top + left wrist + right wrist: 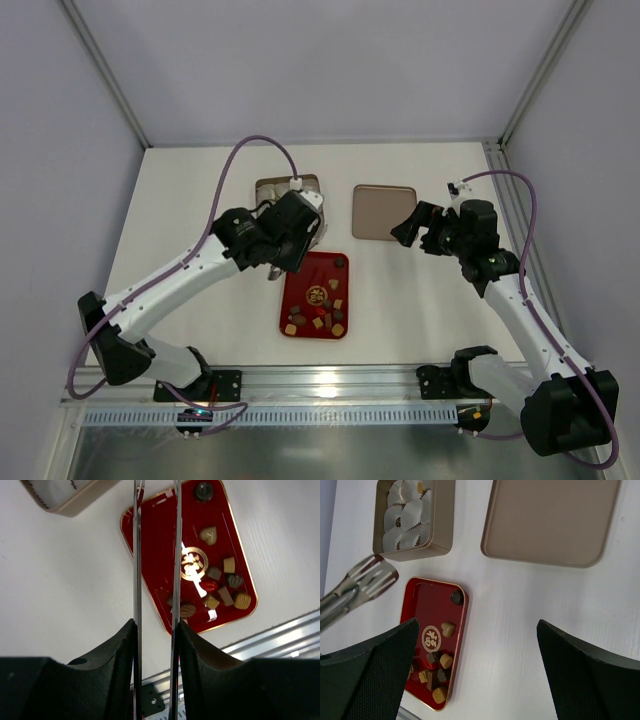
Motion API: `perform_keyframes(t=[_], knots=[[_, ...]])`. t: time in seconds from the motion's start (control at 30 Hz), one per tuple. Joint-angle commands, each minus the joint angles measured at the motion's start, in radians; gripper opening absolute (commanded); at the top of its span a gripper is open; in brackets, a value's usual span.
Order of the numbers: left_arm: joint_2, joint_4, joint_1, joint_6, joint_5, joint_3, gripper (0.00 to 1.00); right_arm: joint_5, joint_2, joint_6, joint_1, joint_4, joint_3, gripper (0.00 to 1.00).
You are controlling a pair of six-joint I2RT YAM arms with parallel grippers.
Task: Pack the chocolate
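Note:
The chocolate [320, 310] lies as several small brown and tan pieces on a red tray [300, 290]; in the left wrist view they cluster at the tray's near end [220, 587]. One dark round piece [455, 597] sits alone in the tray's far corner. My left gripper [156, 625] is shut on metal tongs [137, 555], and the tong tips [375, 575] hang between the tin and the tray's left corner with nothing in them. Right of the tray, over bare table, my right gripper [477, 630] stands wide open and holds nothing.
A golden-brown tin [440, 535] lined with whitish paper cups [405, 510] stands behind the tray, partly hidden by the left arm in the top view. Its lid [383, 211] lies to the right of it. A metal rail [330, 382] runs along the near edge.

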Motion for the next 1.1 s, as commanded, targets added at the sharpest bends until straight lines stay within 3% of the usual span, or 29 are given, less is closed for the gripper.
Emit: perform_keyframes(t=[0.0, 0.13, 0.37, 1.07], knots=[[-0.061, -0.023, -0.063, -0.080, 0.018, -0.082, 0.37, 0.007, -0.001, -0.018, 0.009, 0.017, 0.010, 1.00], [-0.098, -0.043, -0.182, -0.114, 0.032, -0.141, 0.37, 0.013, -0.001, -0.019, 0.011, 0.014, 0.011, 1.00], [-0.108, -0.035, -0.290, -0.157, 0.038, -0.233, 0.38, 0.018, -0.004, -0.019, 0.013, 0.013, 0.011, 1.00], [-0.095, -0.021, -0.330, -0.156, 0.067, -0.274, 0.40, 0.024, -0.006, -0.024, 0.013, 0.006, 0.013, 1.00]])
